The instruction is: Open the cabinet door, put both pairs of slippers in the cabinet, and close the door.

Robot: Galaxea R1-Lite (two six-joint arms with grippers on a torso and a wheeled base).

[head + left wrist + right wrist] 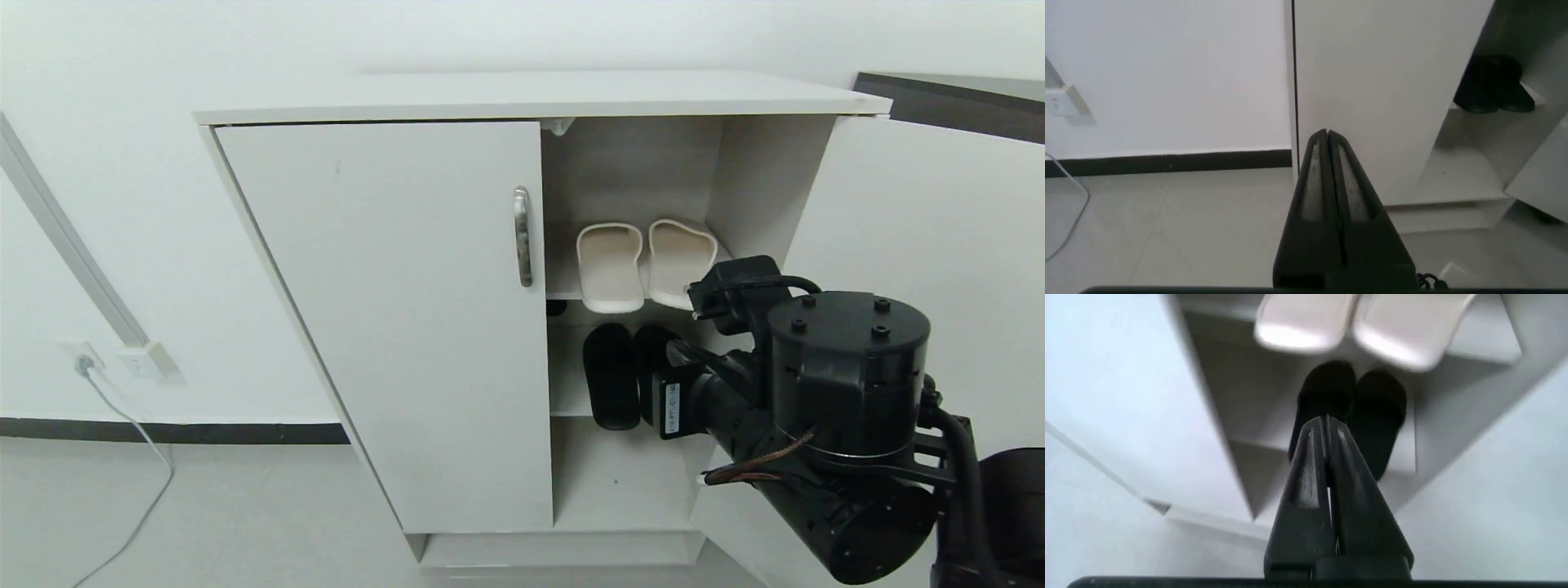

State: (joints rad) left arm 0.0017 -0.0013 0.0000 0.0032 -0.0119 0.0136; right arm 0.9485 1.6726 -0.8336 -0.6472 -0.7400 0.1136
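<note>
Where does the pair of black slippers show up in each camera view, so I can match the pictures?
Head view: the pair of black slippers lies just right of centre, on the white middle shelf.
Left wrist view: it sits past the edge of the closed white door.
Right wrist view: it lies one shelf below the pair of cream slippers.
Shared landmark: that shelf under the black pair.

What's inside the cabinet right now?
A pale pair of slippers sits on the upper shelf, a black pair on the shelf below. The closed left door hides the left half of the cabinet, and the right arm covers part of one black slipper.
</note>
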